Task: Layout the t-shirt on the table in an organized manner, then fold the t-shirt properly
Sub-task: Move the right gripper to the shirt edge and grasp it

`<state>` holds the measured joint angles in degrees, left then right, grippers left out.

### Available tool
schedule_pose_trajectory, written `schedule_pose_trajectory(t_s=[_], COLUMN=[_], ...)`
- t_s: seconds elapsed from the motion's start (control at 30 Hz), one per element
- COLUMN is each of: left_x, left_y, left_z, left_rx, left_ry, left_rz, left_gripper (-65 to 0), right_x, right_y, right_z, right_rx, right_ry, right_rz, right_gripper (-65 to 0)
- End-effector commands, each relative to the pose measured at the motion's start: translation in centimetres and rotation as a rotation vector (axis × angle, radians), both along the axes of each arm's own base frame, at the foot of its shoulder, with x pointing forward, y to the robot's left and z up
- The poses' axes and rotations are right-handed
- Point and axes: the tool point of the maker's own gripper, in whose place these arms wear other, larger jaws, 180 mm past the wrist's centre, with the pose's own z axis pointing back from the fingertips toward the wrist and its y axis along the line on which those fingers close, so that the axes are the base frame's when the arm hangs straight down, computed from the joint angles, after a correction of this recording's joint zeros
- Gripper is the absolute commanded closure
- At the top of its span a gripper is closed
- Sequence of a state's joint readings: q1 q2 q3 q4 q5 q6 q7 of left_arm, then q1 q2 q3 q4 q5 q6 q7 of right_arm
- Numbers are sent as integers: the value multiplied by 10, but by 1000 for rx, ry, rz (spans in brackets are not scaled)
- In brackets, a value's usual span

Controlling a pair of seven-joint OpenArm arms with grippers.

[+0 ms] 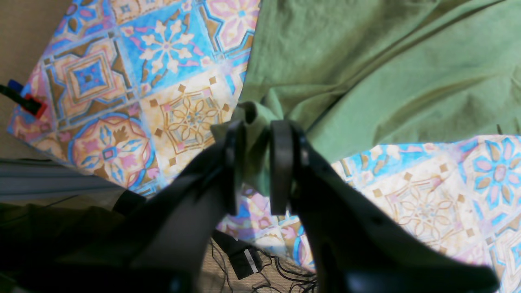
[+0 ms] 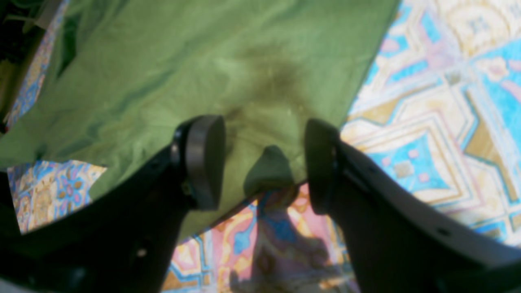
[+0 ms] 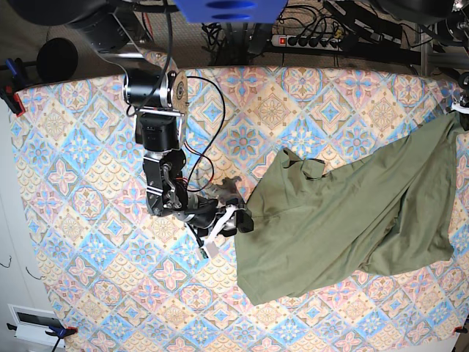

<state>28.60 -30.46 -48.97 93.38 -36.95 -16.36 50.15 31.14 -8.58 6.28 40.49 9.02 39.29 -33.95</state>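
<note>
The olive-green t-shirt (image 3: 352, 220) is lying spread but rumpled across the right half of the base view, stretching from the lower centre of the frame up to the right edge, where 1 end is reaching the table's border. Long diagonal creases are running through the cloth, and a small fold is standing up near its upper left corner. The shirt is resting on the table (image 3: 80, 242), whose tile-print cover of pink, blue and cream motifs is filling nearly the whole frame.

In the left wrist view the left gripper (image 1: 260, 162) is pinching a bunched edge of the shirt (image 1: 386, 69) between its 2 dark fingers (image 1: 281, 162), the jaws standing narrow with green cloth packed between them. The fabric is fanning out from that pinch toward the upper right of the frame, over the patterned table (image 1: 134, 81).

In the right wrist view, which is blurred, the right gripper (image 2: 264, 162) is hovering with its jaws wide apart over the shirt's edge (image 2: 195, 61); its dark shadow is falling on the cloth in the gap. The table cover (image 2: 439, 122) is showing at the right and bottom. In the base view this gripper (image 3: 233, 218) is sitting at the shirt's left edge, centre frame, below its arm (image 3: 161, 139) with black cables (image 3: 201, 158) looping beside it.
</note>
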Motion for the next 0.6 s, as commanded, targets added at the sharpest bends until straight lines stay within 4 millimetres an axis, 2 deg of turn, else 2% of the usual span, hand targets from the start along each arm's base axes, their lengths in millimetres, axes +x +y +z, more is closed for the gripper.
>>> schedule_pose_trajectory(t_s=[0.0, 0.3, 0.43, 0.57], left_x=[8, 8, 8, 8], left_y=[6, 5, 5, 5], left_z=[17, 17, 17, 17], left_rx=[36, 36, 36, 36], left_ry=[-36, -37, -37, -37], left_rz=[-14, -15, -15, -15], left_gripper=[-116, -115, -114, -114], right_x=[19, 27, 29, 19], right_y=[4, 3, -15, -11], right_z=[30, 40, 35, 22], right_rx=[41, 87, 56, 11], right_ry=[-82, -145, -145, -134], right_rz=[-10, -54, -67, -31], right_gripper=[-299, -299, -299, -299])
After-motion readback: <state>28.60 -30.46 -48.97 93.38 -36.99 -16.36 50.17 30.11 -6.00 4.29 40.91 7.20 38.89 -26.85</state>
